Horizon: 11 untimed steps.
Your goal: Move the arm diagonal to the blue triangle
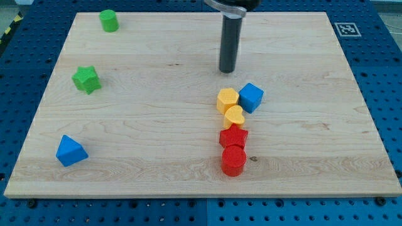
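My tip (227,70) sits far and right, just beyond the yellow hexagon (227,99) and blue cube (251,97), no fingers here to report, so swing wide left across the desk (157,125), stopping diagonal to the near-left blue triangle (70,151).

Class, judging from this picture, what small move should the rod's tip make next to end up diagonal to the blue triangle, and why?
Probably slide my tip toward the view's lower left. The blue triangle sits far off there, while the yellow blocks and blue cube lie just below the tip, so angling left likely avoids them.
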Motion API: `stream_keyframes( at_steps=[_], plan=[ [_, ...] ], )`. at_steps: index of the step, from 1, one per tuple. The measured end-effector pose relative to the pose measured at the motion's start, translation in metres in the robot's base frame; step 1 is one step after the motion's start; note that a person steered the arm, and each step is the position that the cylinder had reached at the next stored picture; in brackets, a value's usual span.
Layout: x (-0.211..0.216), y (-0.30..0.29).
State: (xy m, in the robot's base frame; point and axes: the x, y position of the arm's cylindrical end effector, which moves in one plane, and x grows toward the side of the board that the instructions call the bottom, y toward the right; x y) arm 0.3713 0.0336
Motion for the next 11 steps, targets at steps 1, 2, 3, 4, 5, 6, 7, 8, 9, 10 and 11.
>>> stream_keyframes(
  at_steps=[1, 2, 3, 4, 5, 6, 7, 8, 9, 10, 11],
  plan=[
    [0.002, -0.039],
    [0.019, -0.06],
    [0.045, -0.06],
    [0.074, -0.06],
    [0.104, -0.06],
    [0.137, -0.06],
    [0.171, -0.06],
    [0.199, -0.067],
    [0.228, -0.087],
    [0.247, -0.12],
    [0.247, -0.141]
  ],
)
